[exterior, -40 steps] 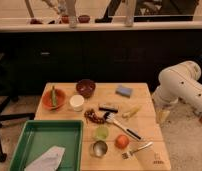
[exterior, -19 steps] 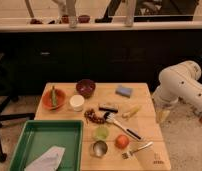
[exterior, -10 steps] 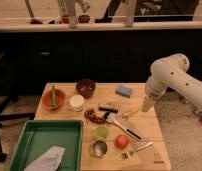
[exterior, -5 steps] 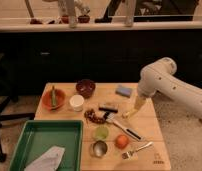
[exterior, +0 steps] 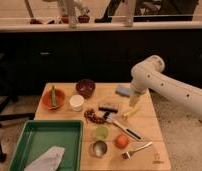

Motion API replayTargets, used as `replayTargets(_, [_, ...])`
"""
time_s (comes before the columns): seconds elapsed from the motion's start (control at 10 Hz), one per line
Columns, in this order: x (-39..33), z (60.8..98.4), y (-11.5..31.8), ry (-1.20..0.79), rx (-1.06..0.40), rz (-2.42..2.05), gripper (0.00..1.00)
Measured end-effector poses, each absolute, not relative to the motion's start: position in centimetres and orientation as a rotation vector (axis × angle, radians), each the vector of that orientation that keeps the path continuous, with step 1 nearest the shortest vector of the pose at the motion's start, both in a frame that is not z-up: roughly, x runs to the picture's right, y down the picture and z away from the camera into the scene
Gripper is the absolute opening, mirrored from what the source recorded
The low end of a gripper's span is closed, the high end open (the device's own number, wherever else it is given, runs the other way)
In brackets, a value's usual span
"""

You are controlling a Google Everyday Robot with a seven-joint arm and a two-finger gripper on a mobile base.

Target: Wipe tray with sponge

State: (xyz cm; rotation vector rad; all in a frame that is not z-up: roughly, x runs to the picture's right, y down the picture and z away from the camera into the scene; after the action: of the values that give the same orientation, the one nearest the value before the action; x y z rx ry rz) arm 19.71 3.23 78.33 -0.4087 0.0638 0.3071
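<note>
The green tray [exterior: 31,135] sits at the table's front left with a crumpled white cloth [exterior: 46,159] in it. The blue sponge [exterior: 123,91] lies at the back right of the wooden table [exterior: 156,150]. My white arm reaches in from the right. My gripper [exterior: 135,100] hangs down over the table just right of and in front of the sponge, above a yellow item [exterior: 131,111]. I see nothing held in it.
On the table are an orange bowl [exterior: 53,98], a dark red bowl [exterior: 85,88], a white cup [exterior: 76,103], a black brush [exterior: 110,106], a green cup [exterior: 101,132], a metal cup [exterior: 99,148], an orange fruit [exterior: 121,141] and a fork [exterior: 136,149]. A dark counter stands behind.
My arm has swung left from beside the table's right edge to over the back right of the table, near the sponge. The objects have not moved.
</note>
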Motion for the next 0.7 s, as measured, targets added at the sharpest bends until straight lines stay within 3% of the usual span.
replayTargets(0.4, [20.0,78.4,3.2,0.064,-0.406,0.320,0.80])
replayTargets(0.7, [20.1,81.5,2.4,0.078,-0.410,0.394,0.80])
